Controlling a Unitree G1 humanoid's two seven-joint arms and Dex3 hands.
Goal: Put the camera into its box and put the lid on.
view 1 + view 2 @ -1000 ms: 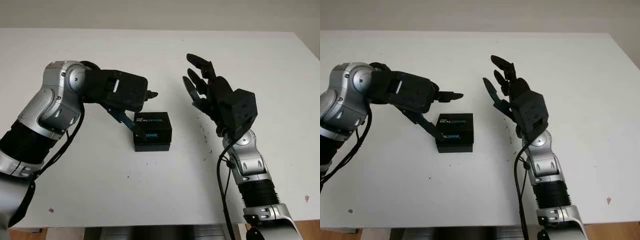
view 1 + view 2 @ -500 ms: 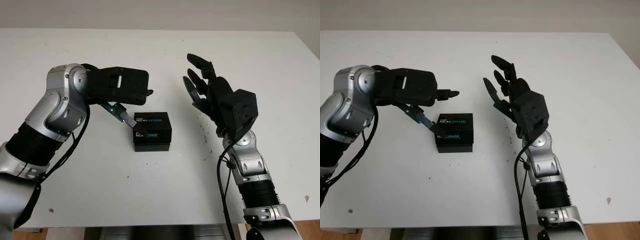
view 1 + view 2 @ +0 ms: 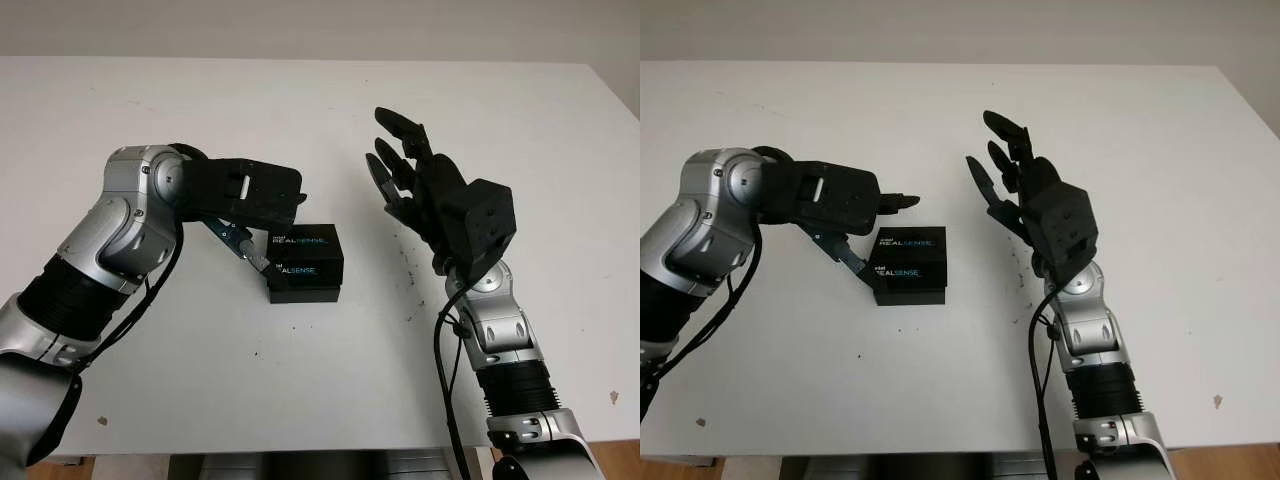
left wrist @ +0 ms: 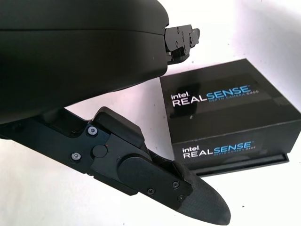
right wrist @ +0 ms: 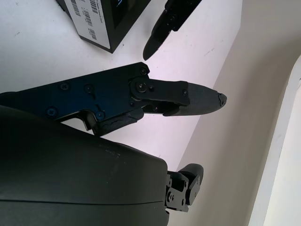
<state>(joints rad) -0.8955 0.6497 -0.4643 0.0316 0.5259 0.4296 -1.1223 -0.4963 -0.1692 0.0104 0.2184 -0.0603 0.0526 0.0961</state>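
I see a white table (image 3: 300,380) with one thing lying on it: a black box (image 3: 305,263), lid on (white and blue "Intel RealSense" lettering on top and front), near the middle. Small dark specks dot the tabletop beside it.

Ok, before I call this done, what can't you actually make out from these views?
- Whether the camera is inside the box: the lid is on and hides the inside, in every view.
- Whether the left robot hand touches the box: in the eye views its finger overlaps the box's left side.
- The box in the right wrist view: cut off by the picture's edge.
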